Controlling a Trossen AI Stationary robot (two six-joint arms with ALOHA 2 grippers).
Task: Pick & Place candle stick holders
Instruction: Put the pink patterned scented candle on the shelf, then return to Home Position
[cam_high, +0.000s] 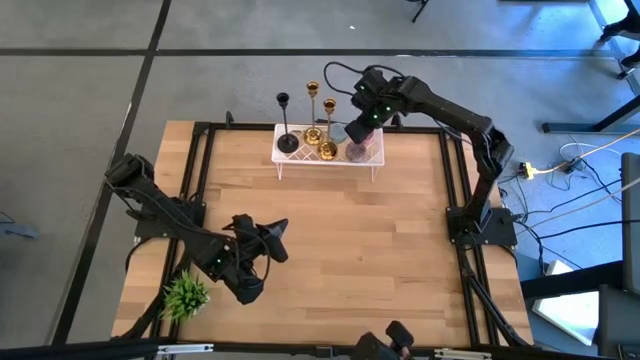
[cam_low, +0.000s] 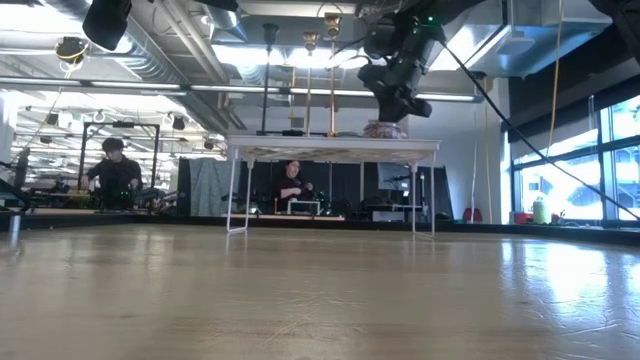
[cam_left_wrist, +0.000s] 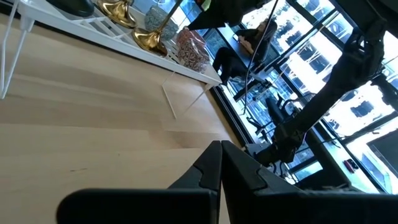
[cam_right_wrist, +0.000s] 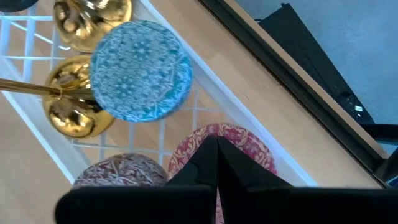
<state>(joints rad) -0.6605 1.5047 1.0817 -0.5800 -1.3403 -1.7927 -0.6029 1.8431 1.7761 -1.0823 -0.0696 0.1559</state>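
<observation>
All three candle stick holders stand on the white wire rack (cam_high: 330, 160) at the far edge of the wooden surface (cam_high: 330, 250): the black holder (cam_high: 286, 130) at its left end, the two gold holders (cam_high: 320, 125) side by side next to it toward the middle. So the placing looks done, or else not begun; I cannot judge which from how things lie.

My right hand (cam_high: 357, 133) hangs just above the right end of the rack, its fingers drawn together and holding nothing. Past them I see a round pink patterned piece (cam_right_wrist: 242, 146), a second like it (cam_right_wrist: 121, 171), and a blue patterned disc (cam_right_wrist: 142, 70) beside the gold bases.

My left hand (cam_high: 262, 243) waits well above the near left part of the surface, close to the small green plant (cam_high: 184, 294), fingers closed and empty too.
</observation>
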